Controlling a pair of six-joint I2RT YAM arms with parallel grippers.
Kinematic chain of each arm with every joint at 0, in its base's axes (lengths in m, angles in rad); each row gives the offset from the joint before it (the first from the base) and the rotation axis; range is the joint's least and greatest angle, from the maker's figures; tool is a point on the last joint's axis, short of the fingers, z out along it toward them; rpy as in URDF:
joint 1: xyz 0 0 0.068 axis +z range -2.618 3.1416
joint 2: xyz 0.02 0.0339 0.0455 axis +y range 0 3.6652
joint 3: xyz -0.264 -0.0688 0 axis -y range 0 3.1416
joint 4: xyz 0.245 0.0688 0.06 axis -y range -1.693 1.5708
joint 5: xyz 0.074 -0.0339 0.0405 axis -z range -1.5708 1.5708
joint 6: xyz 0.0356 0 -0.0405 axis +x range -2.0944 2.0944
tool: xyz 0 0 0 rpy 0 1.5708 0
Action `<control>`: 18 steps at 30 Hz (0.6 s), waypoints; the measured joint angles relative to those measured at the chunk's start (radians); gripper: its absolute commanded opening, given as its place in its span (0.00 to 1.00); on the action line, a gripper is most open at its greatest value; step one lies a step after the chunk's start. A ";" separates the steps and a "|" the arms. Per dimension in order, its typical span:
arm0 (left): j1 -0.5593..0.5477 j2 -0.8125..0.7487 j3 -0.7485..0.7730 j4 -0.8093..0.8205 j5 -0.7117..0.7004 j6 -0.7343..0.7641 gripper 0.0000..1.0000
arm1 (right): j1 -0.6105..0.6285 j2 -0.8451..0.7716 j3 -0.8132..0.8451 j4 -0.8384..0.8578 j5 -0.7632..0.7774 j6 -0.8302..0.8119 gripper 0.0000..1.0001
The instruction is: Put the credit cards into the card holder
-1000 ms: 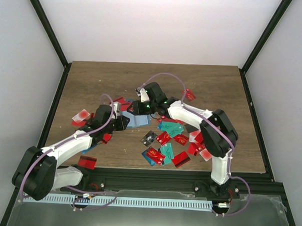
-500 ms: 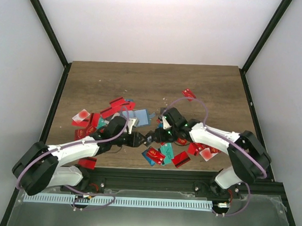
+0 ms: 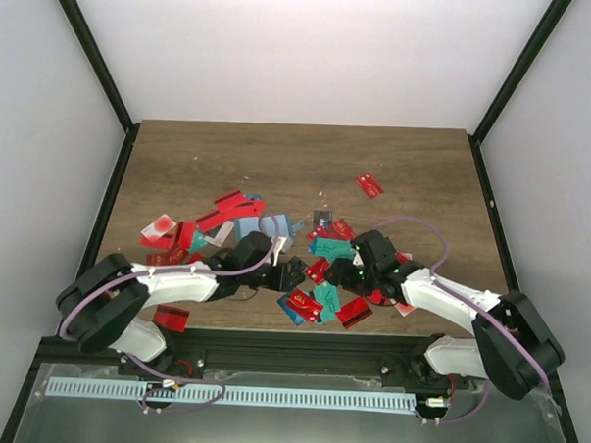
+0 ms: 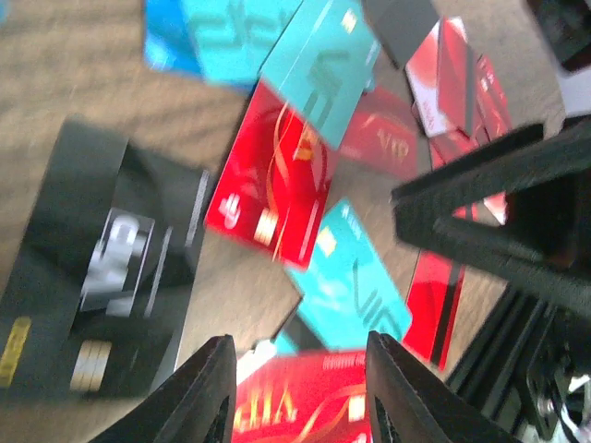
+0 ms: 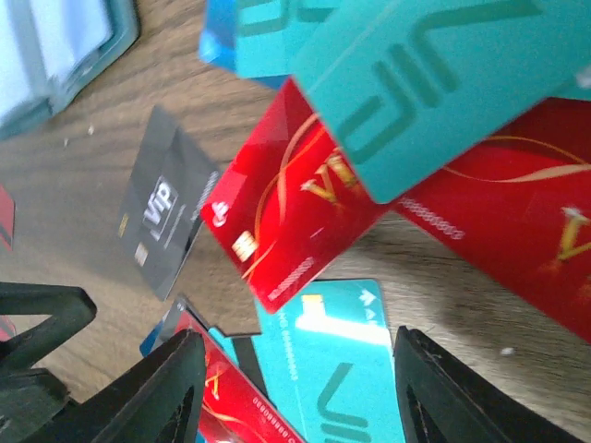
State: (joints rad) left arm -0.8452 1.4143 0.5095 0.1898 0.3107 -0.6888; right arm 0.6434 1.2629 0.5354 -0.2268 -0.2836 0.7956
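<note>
The left arm lies low, stretched across the bench (image 3: pixel 278 162) toward the middle, its pincer (image 4: pixel 297 351) spread open and empty above a black VIP card (image 4: pixel 111 277) and a red card (image 4: pixel 268 180). Just beyond it the teal-blue card holder (image 3: pixel 276 227) lies flat between the left and right groups of credit cards (image 3: pixel 322 282). The right arm reaches in low, its pincer (image 5: pixel 297 346) also open and empty over a teal card (image 5: pixel 342 369).

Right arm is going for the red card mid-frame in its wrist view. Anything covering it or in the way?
Partly. A teal card overlaps one corner of the red card; the rest of its face is bare. The right gripper is open, and nothing visible stands between it and the card.
</note>
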 measured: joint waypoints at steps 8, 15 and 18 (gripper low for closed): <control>0.006 0.199 0.268 -0.079 0.003 0.139 0.46 | -0.031 -0.034 -0.108 0.150 -0.006 0.189 0.56; 0.046 0.339 0.390 -0.164 0.053 0.250 0.46 | -0.042 -0.043 -0.146 0.245 -0.003 0.298 0.54; 0.053 0.388 0.417 -0.197 0.066 0.283 0.46 | -0.057 -0.034 -0.161 0.284 -0.003 0.320 0.52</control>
State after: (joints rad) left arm -0.7925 1.8019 0.9264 -0.0071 0.3771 -0.4061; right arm 0.5865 1.2293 0.3740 0.0574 -0.2871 1.1156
